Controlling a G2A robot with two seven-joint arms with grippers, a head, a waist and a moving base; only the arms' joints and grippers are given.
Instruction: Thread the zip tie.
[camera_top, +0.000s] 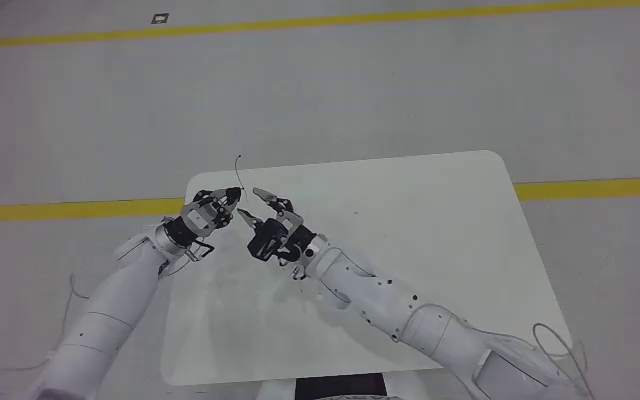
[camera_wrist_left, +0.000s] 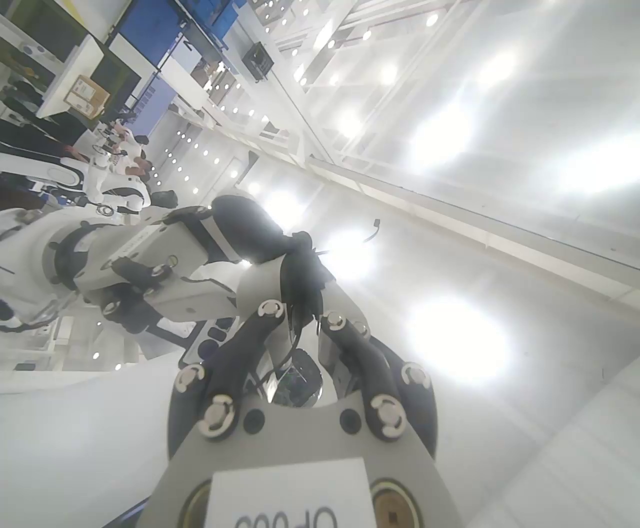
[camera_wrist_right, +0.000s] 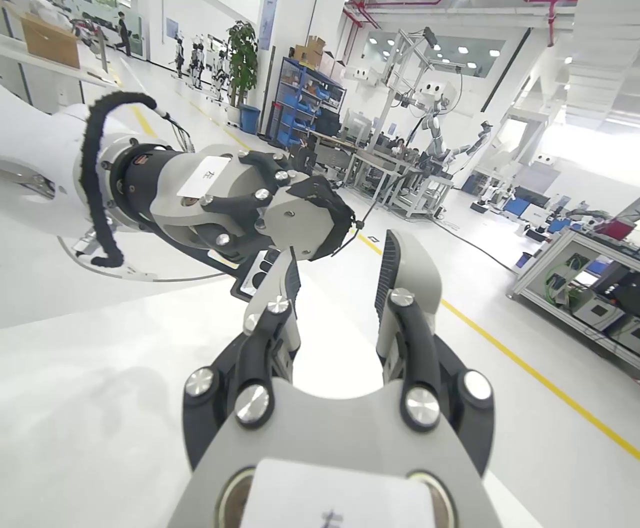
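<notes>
left gripper (camera_top: 231, 205) clenched on the thin black plastic zip tie (camera_top: 240, 176), tail poking out past its tips | right gripper (camera_wrist_right: 341, 260) jaws wide apart, empty, just beside it | both over a corner of the white rounded table (camera_top: 450, 250)

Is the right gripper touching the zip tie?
Apart. The right wrist view shows floor between the right gripper and the zip tie in the left gripper.

top view | white rounded-corner desk (camera_top: 420, 220): lower centre of frame | left claw (camera_top: 232, 203): over desk's upper-left corner, thin black plastic zip tie (camera_top: 241, 175) pinched in it, tie rising past desk's upper edge | right claw (camera_top: 255, 205): just right of left claw, tips apart, facing it | yellow floor stripe (camera_top: 90, 209): emerges from behind the desk on both sides
</notes>
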